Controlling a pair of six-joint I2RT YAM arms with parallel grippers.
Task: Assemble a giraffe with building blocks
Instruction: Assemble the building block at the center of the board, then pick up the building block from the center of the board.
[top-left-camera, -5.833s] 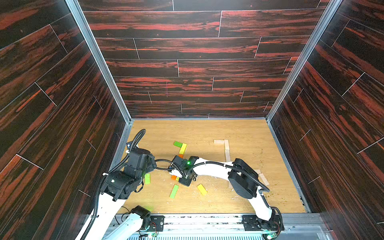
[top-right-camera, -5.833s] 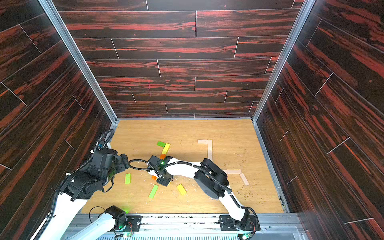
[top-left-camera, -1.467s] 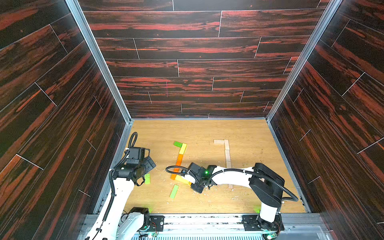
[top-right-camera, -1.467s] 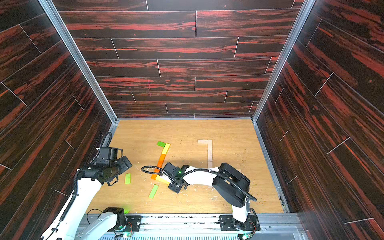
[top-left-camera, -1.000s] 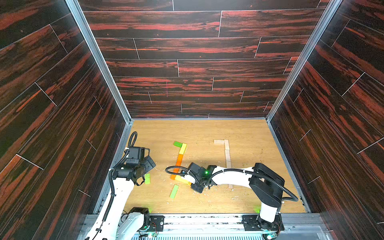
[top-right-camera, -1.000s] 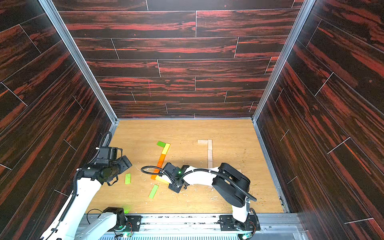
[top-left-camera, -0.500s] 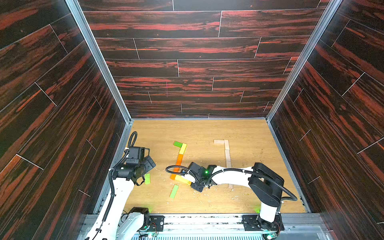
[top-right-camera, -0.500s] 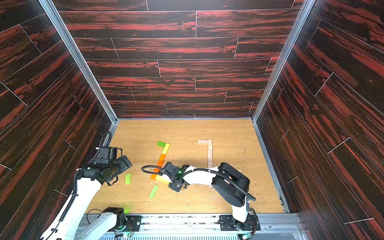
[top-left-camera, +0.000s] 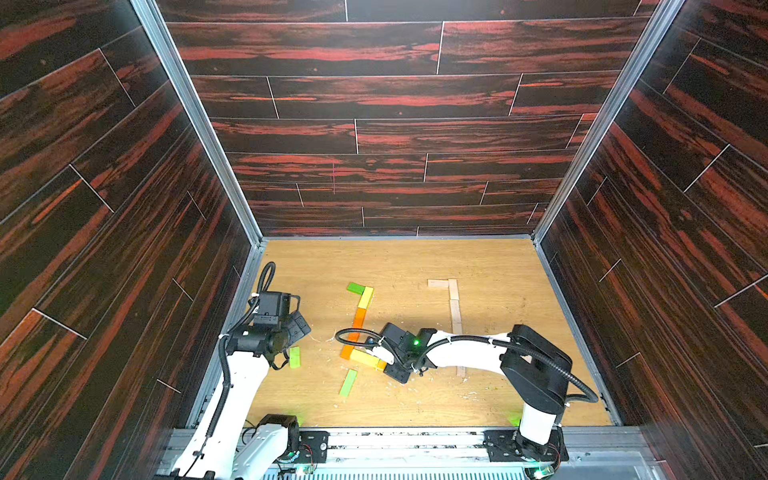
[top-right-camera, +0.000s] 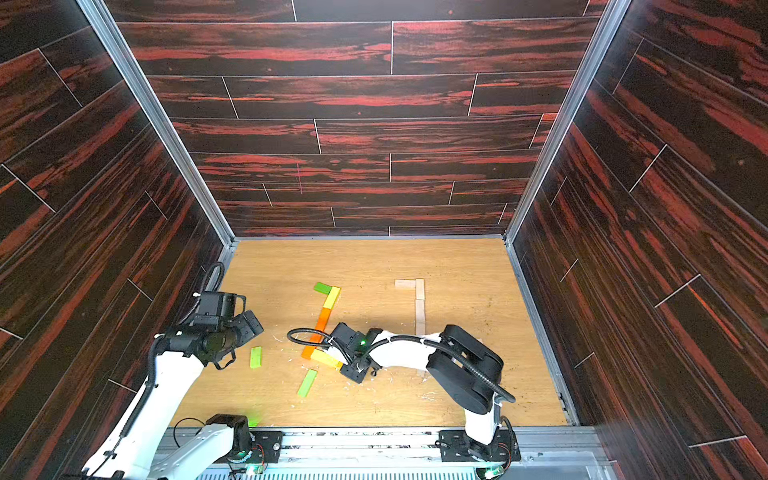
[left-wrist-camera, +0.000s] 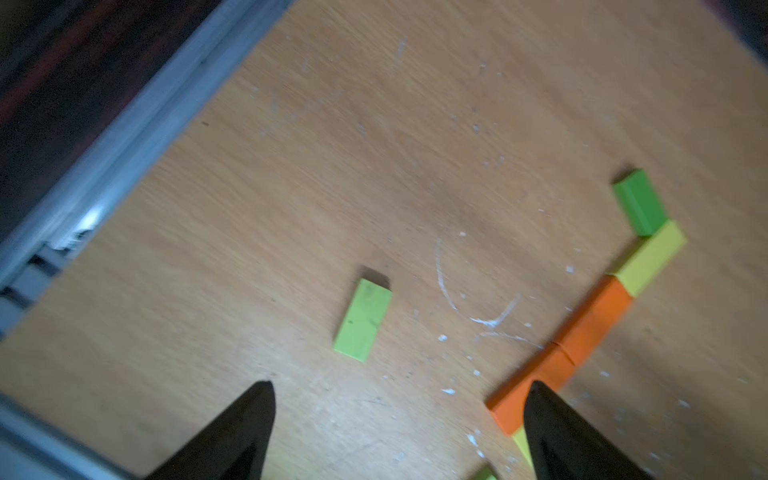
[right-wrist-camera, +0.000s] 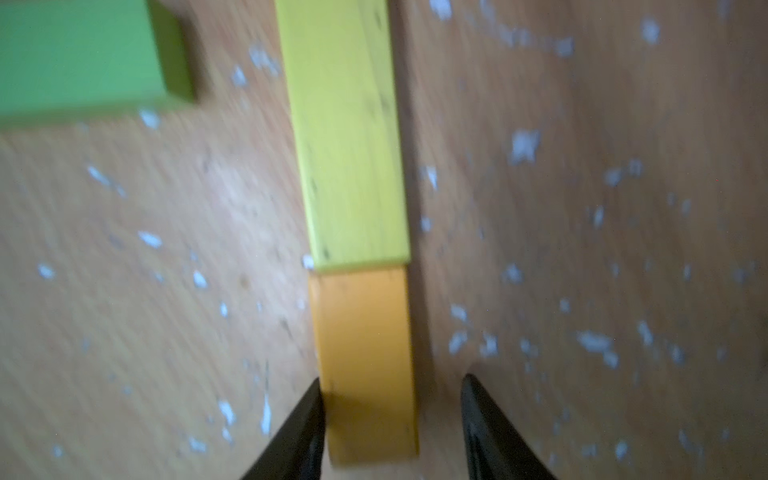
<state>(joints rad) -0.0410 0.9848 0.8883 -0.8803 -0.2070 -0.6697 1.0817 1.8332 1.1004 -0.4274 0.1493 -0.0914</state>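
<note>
Right gripper (right-wrist-camera: 392, 378) part-open astride amber block (right-wrist-camera: 365, 353): one finger touching, other clear. Block lies on table (top-left-camera: 415, 266), butted end-on to yellow block (right-wrist-camera: 353, 145). Left gripper (left-wrist-camera: 401, 384) wide, empty, near lime block (left-wrist-camera: 363, 319). Judged light, rigid, smooth-painted; pinch long edges mid-length.

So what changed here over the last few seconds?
The right gripper moved the amber block from the near side to the end of the coloured row, then its fingers opened, letting go. The left gripper, open, came lower at the left side. The loose green blocks and pale row stayed put.
</note>
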